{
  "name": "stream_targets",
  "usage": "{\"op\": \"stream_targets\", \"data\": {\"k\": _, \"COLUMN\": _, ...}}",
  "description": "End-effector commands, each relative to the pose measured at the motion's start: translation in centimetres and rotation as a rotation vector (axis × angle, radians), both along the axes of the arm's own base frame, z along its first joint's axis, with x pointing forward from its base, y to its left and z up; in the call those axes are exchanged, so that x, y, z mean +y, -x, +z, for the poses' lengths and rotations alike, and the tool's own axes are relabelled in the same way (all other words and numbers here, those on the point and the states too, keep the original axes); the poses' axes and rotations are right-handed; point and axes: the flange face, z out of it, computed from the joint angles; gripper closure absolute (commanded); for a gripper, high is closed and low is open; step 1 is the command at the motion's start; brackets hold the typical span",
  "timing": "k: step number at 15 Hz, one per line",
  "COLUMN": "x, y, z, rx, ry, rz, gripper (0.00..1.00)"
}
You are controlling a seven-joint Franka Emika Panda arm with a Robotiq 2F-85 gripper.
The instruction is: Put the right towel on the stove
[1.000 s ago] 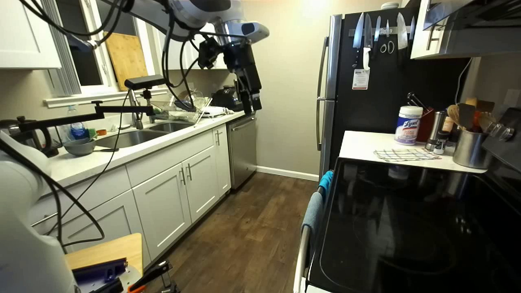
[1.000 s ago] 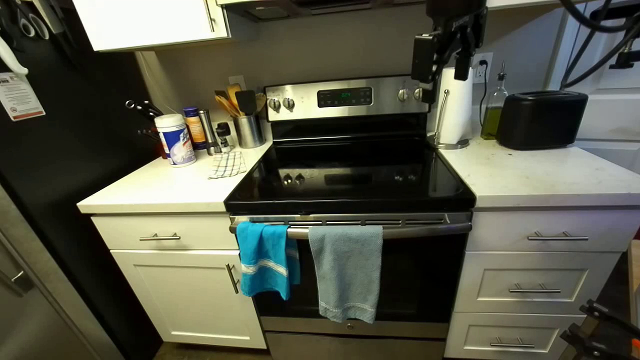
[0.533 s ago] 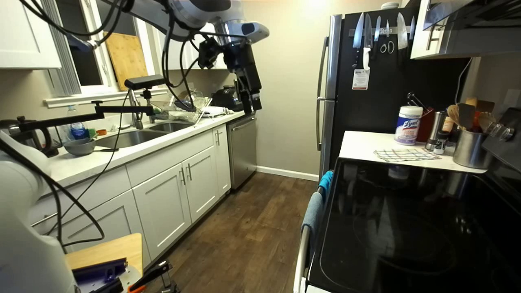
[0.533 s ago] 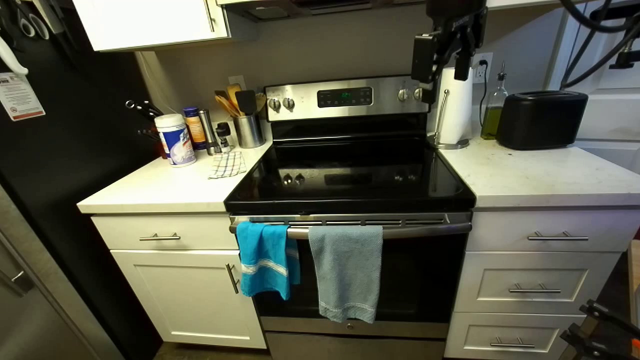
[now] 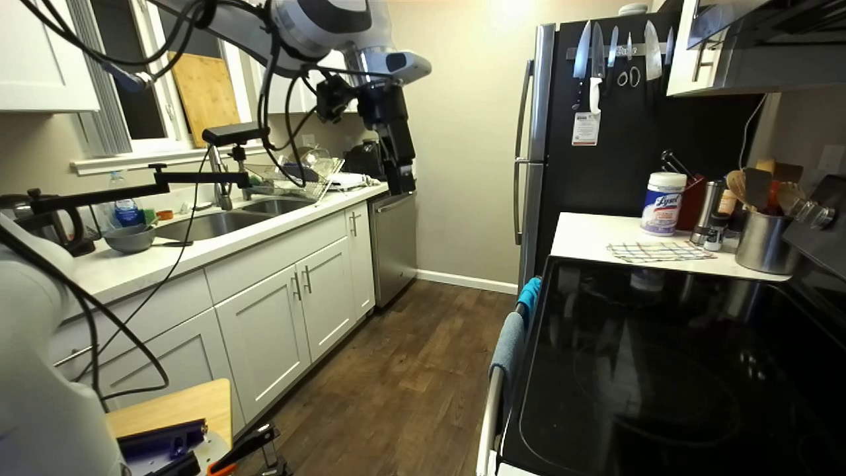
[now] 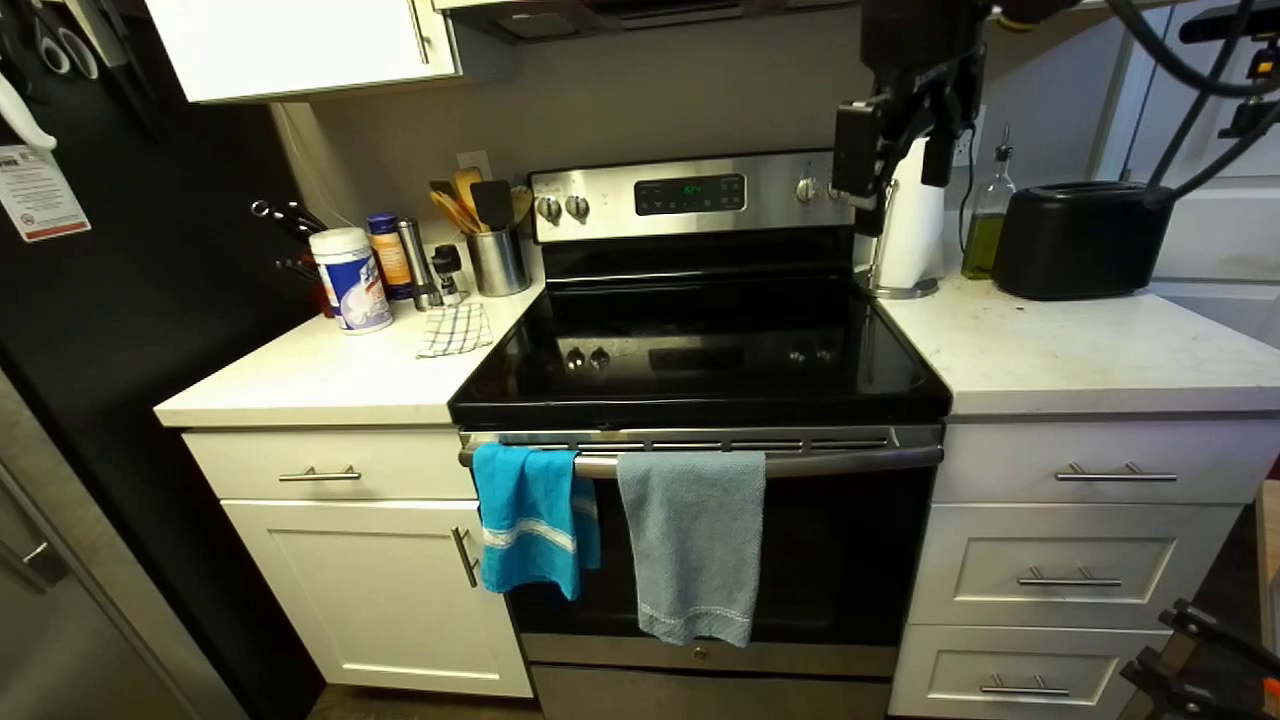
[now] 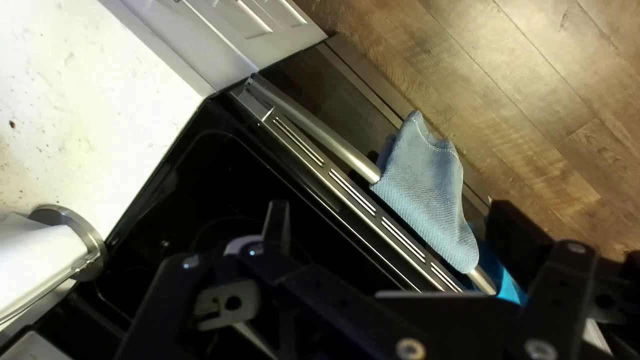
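From the left in an exterior view, a smooth black fridge (image 6: 170,290); a rounded Lysol canister (image 6: 353,285); a thin checked cloth (image 6: 456,331) lying on the pale counter (image 6: 330,370); a steel cylinder (image 6: 498,264) of wooden and black utensils (image 6: 492,206); a turquoise towel (image 6: 525,515) with a white band, hung in loose folds over a round metal handle (image 6: 850,461); the flat, mirror-glossy black stove (image 6: 700,385) above it; the right towel (image 6: 695,540), grey-blue and nubbly, draped over the same handle beside the turquoise one, its long panel narrowing slightly to a stitched, wavy hem; higher up, the matte black gripper (image 6: 902,190), its fingers (image 7: 276,225) spread apart in the wrist view, well away from the towel; then a white paper roll (image 6: 915,225), a green-filled glass bottle (image 6: 986,230) and a boxy black toaster (image 6: 1080,245)
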Motion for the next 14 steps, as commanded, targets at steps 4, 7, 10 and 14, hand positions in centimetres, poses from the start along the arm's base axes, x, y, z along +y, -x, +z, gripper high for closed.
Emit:
{"op": "stream_targets", "data": {"k": 4, "x": 4.0, "y": -2.8, "z": -0.4, "rx": -0.043, "ry": 0.136, "rz": 0.011, "gripper": 0.00}}
{"op": "stream_targets", "data": {"k": 7, "x": 4.7, "y": -6.1, "z": 0.9, "rx": -0.114, "ry": 0.209, "rz": 0.074, "gripper": 0.00}}
{"op": "stream_targets", "data": {"k": 10, "x": 4.9, "y": -9.4, "z": 1.5, "rx": -0.165, "ry": 0.268, "rz": 0.167, "gripper": 0.00}}
{"op": "stream_targets", "data": {"k": 14, "x": 6.0, "y": -12.9, "z": 1.0, "rx": -0.203, "ry": 0.315, "rz": 0.283, "gripper": 0.00}}
